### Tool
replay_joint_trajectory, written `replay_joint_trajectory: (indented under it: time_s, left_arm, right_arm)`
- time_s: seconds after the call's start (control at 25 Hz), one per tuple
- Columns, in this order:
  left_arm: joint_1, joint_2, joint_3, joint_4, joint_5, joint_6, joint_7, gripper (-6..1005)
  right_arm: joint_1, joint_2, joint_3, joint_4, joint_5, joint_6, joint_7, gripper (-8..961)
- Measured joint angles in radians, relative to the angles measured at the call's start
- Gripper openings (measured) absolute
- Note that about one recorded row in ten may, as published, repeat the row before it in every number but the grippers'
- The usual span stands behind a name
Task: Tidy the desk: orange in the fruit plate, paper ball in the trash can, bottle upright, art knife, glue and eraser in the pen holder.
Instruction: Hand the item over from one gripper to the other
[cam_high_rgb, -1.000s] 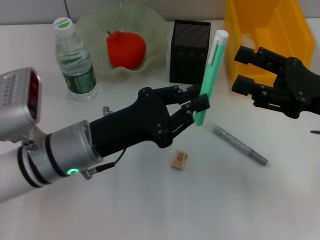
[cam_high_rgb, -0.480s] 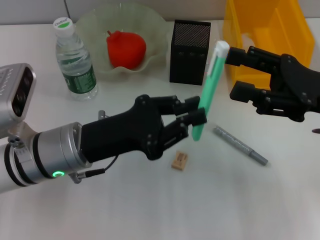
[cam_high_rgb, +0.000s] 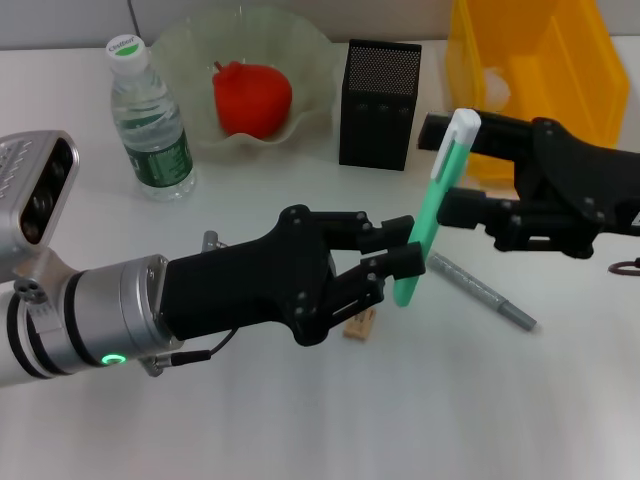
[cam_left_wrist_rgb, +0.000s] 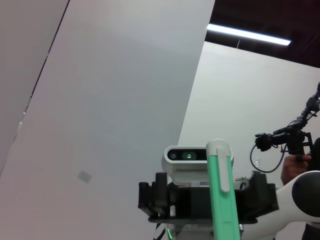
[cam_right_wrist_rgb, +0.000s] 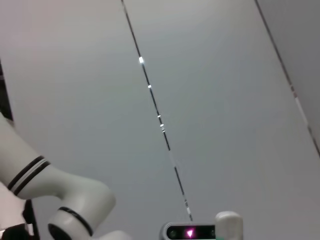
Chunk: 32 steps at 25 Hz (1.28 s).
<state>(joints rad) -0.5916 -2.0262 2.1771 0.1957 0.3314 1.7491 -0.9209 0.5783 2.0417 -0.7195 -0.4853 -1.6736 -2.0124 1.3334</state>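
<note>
The left gripper (cam_high_rgb: 392, 258) pinches a green art knife (cam_high_rgb: 433, 208) upright — the right gripper (cam_high_rgb: 452, 170), fingers spread, flanks its top.

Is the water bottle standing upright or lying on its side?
Upright. The bottle stands on its base on the desk, cap on top, beside the fruit plate.
</note>
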Motion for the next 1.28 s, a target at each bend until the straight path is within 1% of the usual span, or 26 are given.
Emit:
replay_joint_trajectory:
  time_s: [0.12,0.56,0.8,1.0,1.12,1.28]
  left_arm:
    - [0.0,0.0,0.001,0.002,0.01,0.003,0.001,196]
    - [-0.002,0.0,-0.007,0.0,0.026,0.013,-0.001,196]
    - [-0.002,0.0,-0.007,-0.002,0.026,0.01,0.002,196]
    - [-0.002,-0.002,-0.007,-0.012,0.026,0.007,0.006,196]
    - [-0.003,-0.004,-0.007,-0.016,0.026,0.007,0.007,196]
    - [-0.003,-0.006,-0.007,-0.016,0.026,0.006,0.008,196]
  right_arm:
    - [0.004,0.0,-0.009,-0.001,0.0,-0.006,0.002,795]
    - [0.008,0.0,-0.021,-0.001,0.0,-0.009,0.021,704]
    - [0.006,-0.002,-0.023,-0.001,-0.008,-0.009,0.022,497]
    - [0.009,-0.005,-0.023,0.002,-0.021,-0.009,0.024,467]
    - [0.008,-0.006,-0.023,0.002,-0.022,-0.007,0.024,423]
    - [0.01,-0.01,-0.023,0.004,-0.023,-0.008,0.024,398]
